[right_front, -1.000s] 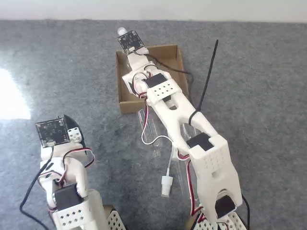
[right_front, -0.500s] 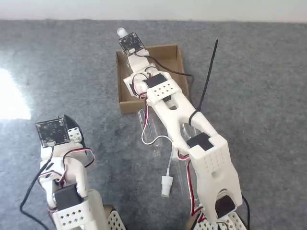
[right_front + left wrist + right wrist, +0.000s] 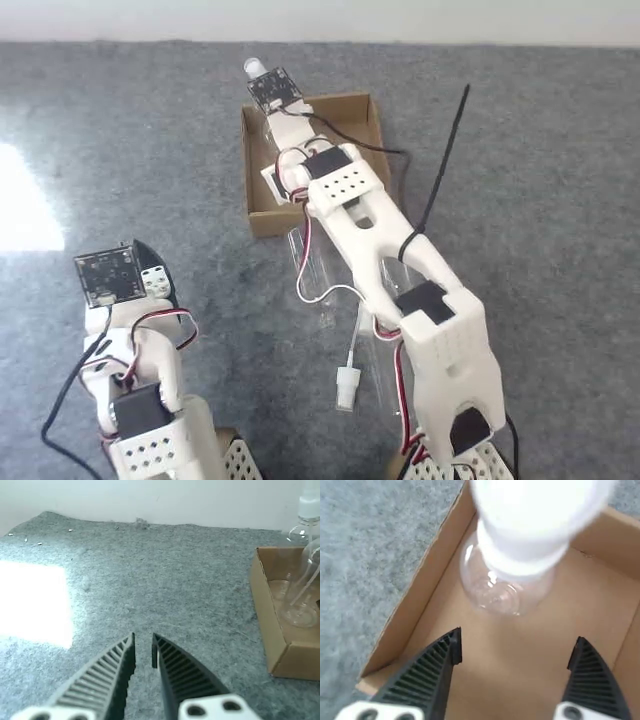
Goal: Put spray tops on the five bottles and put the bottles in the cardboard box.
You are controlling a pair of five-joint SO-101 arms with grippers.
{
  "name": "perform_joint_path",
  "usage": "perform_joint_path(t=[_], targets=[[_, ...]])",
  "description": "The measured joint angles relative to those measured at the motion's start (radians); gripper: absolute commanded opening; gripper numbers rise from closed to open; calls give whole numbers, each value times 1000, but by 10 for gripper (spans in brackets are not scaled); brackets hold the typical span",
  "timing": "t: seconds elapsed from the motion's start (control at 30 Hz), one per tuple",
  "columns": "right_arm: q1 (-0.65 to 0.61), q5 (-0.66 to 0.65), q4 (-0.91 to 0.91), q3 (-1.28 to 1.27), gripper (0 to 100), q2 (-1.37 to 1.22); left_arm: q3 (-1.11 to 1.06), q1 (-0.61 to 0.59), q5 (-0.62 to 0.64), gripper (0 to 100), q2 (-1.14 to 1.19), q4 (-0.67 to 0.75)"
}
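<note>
Your R gripper (image 3: 512, 662) is spread wide, jaws far apart, nothing betw. them and nothing held. Its ribbed black fingers (image 3: 436, 669) hang over the inside of the cardboard box (image 3: 412, 607), above the near part of the bare floor. Just past the fingertips, toward the far side, a clear bottle (image 3: 506, 589) stands upright on the box floor. Its white spray top (image 3: 535, 510) is on and sits close under the cam. The bottle is apart from both fingers, no contact.

From the high view, your R arm (image 3: 375, 235) stretches from the near edge out over the box (image 3: 262, 220), wrist above the box's left half. The spray top (image 3: 255, 68) of a boxed bottle pokes up by the far-left corner.

On the near side of the box, partly under the R arm, more clear bottles (image 3: 316, 272) lie on their sides on the grey mat (image 3: 550, 200). Exact count hard to tell w/ the arm in front. A loose spray top w/ dip tube (image 3: 347, 385) lies nearer still, just left of the arm's base link.

Your L gripper (image 3: 143, 647) is all but closed, only a thin gap at the tips, holding nothing. It hangs over bare mat, well left of the box (image 3: 272, 630), w/ two boxed bottles (image 3: 300, 597) visible off to its right. The L arm (image 3: 140, 370) sits folded at near left. A bright glare patch (image 3: 30, 600) lies on the mat to its left.
</note>
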State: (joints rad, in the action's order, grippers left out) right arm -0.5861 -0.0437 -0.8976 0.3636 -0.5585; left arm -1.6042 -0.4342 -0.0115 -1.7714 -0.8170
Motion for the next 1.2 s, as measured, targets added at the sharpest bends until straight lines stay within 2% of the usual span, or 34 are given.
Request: perform_joint_path(t=[0.87,1.2], targets=[[0,5,-453,0,297,370,0,0,0,56,0,0],[3,5,-681,0,297,450,0,0,0,56,0,0]])
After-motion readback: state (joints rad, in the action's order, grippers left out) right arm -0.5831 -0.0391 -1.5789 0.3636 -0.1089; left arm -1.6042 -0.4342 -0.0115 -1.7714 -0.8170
